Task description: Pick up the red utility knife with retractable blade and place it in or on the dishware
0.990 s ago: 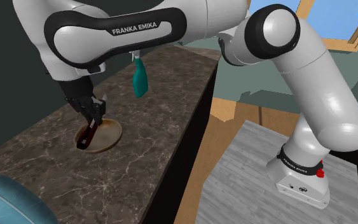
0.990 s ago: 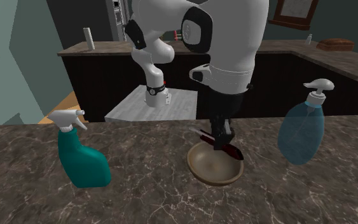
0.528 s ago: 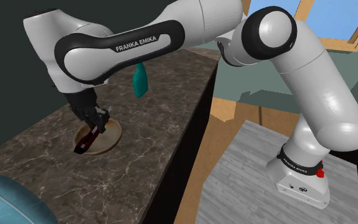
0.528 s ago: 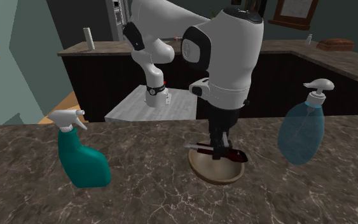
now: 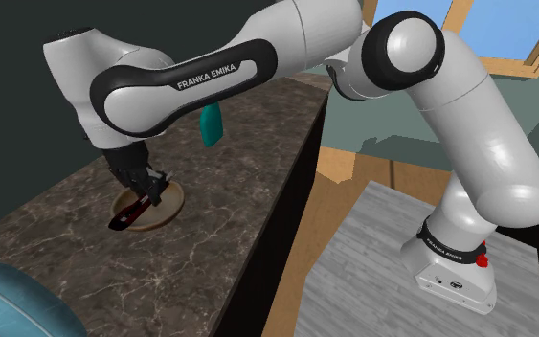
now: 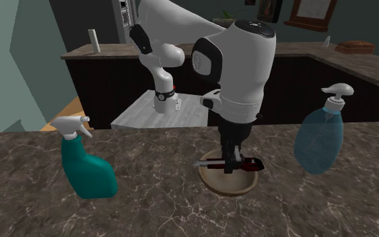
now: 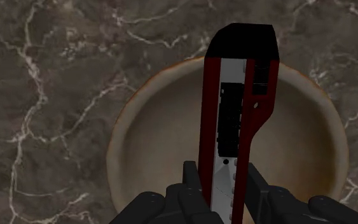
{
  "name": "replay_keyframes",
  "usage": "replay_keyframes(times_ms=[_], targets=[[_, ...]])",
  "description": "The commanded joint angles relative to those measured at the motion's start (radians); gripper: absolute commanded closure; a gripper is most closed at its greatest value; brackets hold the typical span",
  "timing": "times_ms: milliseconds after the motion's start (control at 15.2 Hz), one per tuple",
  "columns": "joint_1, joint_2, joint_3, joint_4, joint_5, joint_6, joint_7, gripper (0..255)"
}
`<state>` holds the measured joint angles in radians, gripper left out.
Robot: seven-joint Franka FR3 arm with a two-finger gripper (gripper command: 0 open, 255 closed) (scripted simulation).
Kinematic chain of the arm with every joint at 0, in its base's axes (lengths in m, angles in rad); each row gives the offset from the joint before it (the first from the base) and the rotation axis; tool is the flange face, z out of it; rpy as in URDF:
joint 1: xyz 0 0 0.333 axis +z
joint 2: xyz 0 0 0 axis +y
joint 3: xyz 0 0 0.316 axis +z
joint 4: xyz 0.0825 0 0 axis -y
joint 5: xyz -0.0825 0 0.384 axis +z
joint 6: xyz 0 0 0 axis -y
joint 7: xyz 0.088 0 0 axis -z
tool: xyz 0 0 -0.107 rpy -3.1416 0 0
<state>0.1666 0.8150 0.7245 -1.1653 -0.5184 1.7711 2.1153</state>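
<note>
**Clerk:** Largest entries first. What stood on record?

**Checker:** Item one: a dark marbled counter (image 5: 229, 172), veined white. Item two: the white arm (image 5: 468, 124), which rose from its grey stand (image 5: 372, 278) and reached out over that counter.

**Clerk:** And the bottles?

**Checker:** Item three: a pale blue translucent pump bottle (image 6: 319, 141), upright, on the second exterior view's right. Item four: a teal spray bottle (image 6: 87, 168), upright, on that view's left. Both stood well apart from the bowl between them.

**Clerk:** The dishware?

**Checker:** Item five: one round tan bowl (image 7: 152, 172), resting on the counter, right side up.

**Clerk:** Where was the knife?

**Checker:** Item six: the red-and-black utility knife (image 7: 234, 121) lay roughly level over the bowl's hollow, its black end reaching toward the far rim in the wrist view. Whether it touched the bowl could not be told.

**Clerk:** The tool's state?

**Checker:** Item seven: the black gripper (image 7: 224, 184) pointed down at the bowl, its two fingers (image 7: 193, 178) clamped on the knife's sides.
</note>
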Motion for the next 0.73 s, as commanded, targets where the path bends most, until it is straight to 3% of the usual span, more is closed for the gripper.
replay_keyframes(times_ms=[0, 66, 132, 462, 660], targets=[[0.000, 0.000, 0.000, 0.000, 0.000, 0.000, 0.000, 255], [0.000, 0.000, 0.000, 0.000, 0.000, 0.000, 0.000, 255], [0.000, 0.000, 0.000, 0.000, 0.000, 0.000, 0.000, 0], [0.000, 0.000, 0.000, 0.000, 0.000, 0.000, 0.000, 0], [0.026, -0.010, 0.005, 0.095, 0.011, -0.093, -0.018, 0]])
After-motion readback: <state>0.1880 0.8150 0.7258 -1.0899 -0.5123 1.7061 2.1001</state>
